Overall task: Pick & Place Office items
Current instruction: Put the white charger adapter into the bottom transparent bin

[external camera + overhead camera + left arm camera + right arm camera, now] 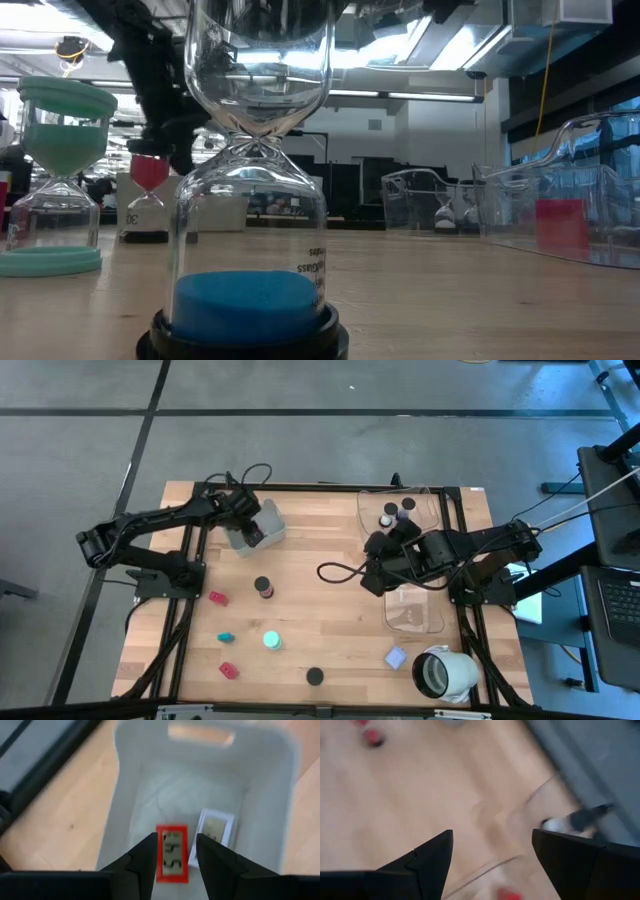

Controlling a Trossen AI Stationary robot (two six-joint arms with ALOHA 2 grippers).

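The left gripper (174, 852) hangs over the grey bin (255, 526) at the back left of the worktop (320, 615). Its fingers (145, 860) stand a little apart with a small red clock (172, 852) between them; whether they press on it or it already lies loose on the bin floor cannot be told. Just beside the red clock, on the bin floor, lies a small white clock (216, 830).

The right gripper (492, 852) hovers near the middle of the worktop, beside the clear trays (415, 615), its fingers (427, 857) spread wide with nothing between them. Black-capped pieces (395, 512) lie in the far clear tray.

Out on the open worktop stand several small hourglasses: a dark one with red sand (263, 587), a teal one (271, 641) and a black-capped one (315, 676) near the front edge. Two red pieces (217, 598) and a small teal piece (226, 637) lie on the left part, and a lavender cube (396, 657) sits just beside the big white cylinder (447, 672) at the front right.
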